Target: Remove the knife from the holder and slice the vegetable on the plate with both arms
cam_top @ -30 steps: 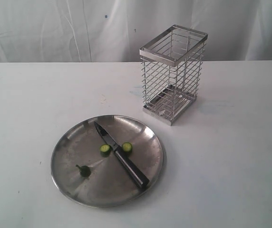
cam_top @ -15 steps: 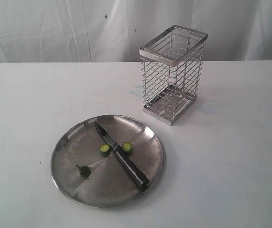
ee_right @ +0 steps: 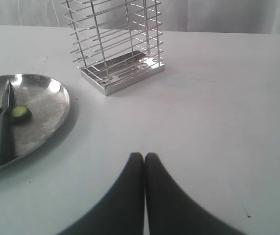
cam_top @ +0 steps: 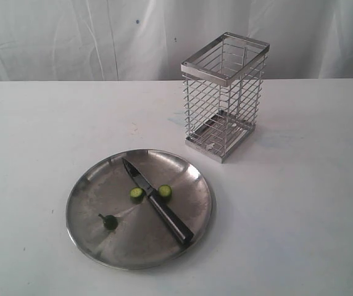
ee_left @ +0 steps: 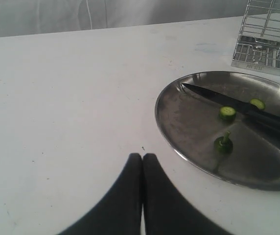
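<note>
**Knife down, chili cut: my two grippers stand clear, closed and empty**

The knife (cam_top: 158,202) lies flat across the plate (cam_top: 89,185) in the lower centre of the exterior view. Its tip points toward the upper left of the dish and its black handle reaches the lower right rim. The holder (cam_top: 224,98) stands empty on the white table (cam_top: 300,216), up and to the right of the plate and apart from it. The vegetable (cam_top: 137,193) is in three pieces. Two round slices (cam_top: 165,192) sit one on each side of the blade, touching it or just beside it. The stem end (cam_top: 109,221) lies apart from them, toward the plate's lower left.

By my reckoning the job is done or very nearly so: the knife is out of the holder, the cuts are made and the tool is set down on the plate. All that could be left is one more cut through the stem end.

My left gripper (ee_left: 142,156) and my right gripper (ee_right: 144,155) each show their dark fingers pressed together with nothing between them. Both have bare table in front of them and are clear of the plate.

The exterior view shows no part of me, so only the wrist cameras show my grippers. The left wrist view takes in both slices and the stem end, its stalk pointing up. The right wrist view crops the plate and loses the stem end. In return it looks closely through the wires at the holder's bare floor.
</note>
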{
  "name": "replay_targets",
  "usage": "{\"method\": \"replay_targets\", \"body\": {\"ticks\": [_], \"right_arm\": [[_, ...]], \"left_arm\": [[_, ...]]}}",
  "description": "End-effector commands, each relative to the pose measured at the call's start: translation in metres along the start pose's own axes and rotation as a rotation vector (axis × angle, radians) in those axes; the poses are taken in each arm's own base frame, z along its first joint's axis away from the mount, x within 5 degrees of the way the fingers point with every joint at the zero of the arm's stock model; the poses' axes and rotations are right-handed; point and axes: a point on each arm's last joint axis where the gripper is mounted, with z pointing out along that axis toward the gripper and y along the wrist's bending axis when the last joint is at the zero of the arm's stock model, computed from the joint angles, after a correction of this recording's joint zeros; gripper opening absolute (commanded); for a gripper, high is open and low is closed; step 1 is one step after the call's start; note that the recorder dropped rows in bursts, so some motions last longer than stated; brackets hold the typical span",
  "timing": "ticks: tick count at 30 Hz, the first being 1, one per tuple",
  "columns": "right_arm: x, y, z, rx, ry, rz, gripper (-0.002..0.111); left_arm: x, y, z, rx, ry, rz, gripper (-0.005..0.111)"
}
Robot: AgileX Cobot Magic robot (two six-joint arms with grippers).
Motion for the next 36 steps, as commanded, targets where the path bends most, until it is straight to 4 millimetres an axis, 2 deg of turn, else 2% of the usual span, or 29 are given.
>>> {"method": "replay_targets", "body": {"ticks": [1,21,27,36], "right_arm": [[0.001,0.0,0.0,0.004,-0.005,-0.001,0.0],[0.001,0.0,0.0,0.004,-0.005,-0.001,0.0],[0.002,-0.011,-0.001,0.197,-0.009,0.074,0.0],[0.002,-0.011,-0.001,0.207,-0.009,0.077,0.0]], "left_arm": [[0.001,0.0,0.0,0.006,-0.002,-0.007,0.0],[0.001,0.0,0.0,0.004,-0.002,-0.015,0.0],[0.001,0.0,0.0,0.004,-0.002,-0.015,0.0],[0.001,0.0,0.0,0.004,-0.002,-0.015,0.0]]}}
